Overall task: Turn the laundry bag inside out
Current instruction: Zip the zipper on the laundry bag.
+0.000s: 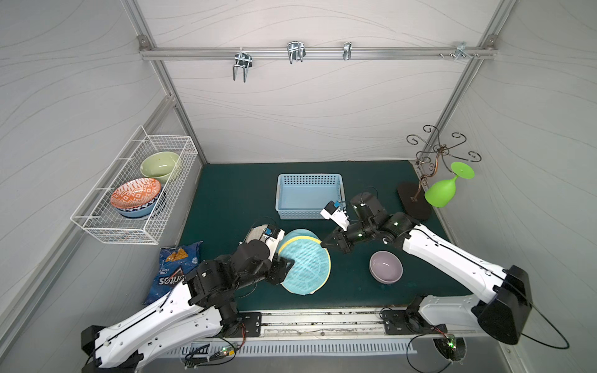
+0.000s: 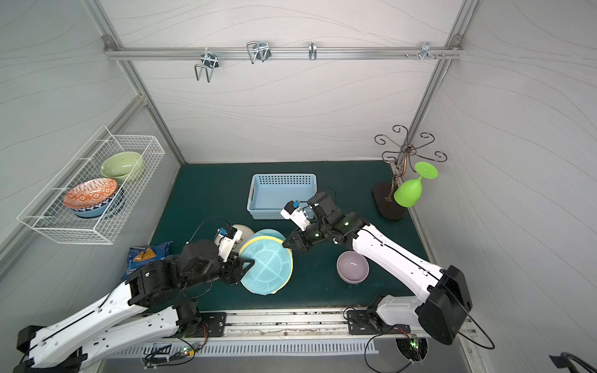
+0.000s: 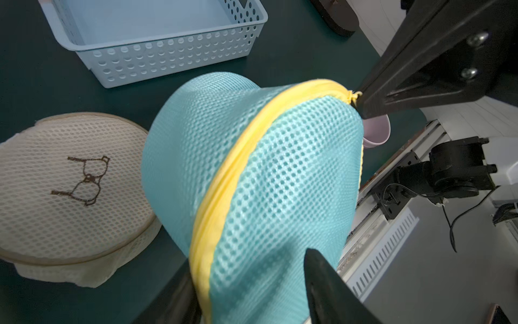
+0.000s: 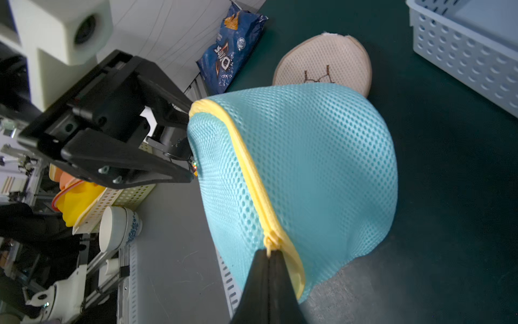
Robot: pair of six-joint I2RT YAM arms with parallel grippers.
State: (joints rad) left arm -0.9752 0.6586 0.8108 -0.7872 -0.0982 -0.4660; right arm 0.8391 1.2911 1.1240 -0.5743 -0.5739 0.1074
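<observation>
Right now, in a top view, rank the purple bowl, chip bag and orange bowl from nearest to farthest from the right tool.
1. Purple bowl, on the mat beside the right tool.
2. Chip bag, at the mat's left edge.
3. Orange bowl, in the wall rack, far left.

From here my left arm (image 1: 151, 319) and right arm (image 1: 452, 258) show white shells, black joints and thin black cables (image 1: 549, 326). The left gripper (image 4: 192, 141) and right gripper (image 4: 270, 254) are matte black wedges; silver screws (image 3: 476, 38) stud the right one. Each wrist carries a white camera (image 1: 334, 214).
</observation>
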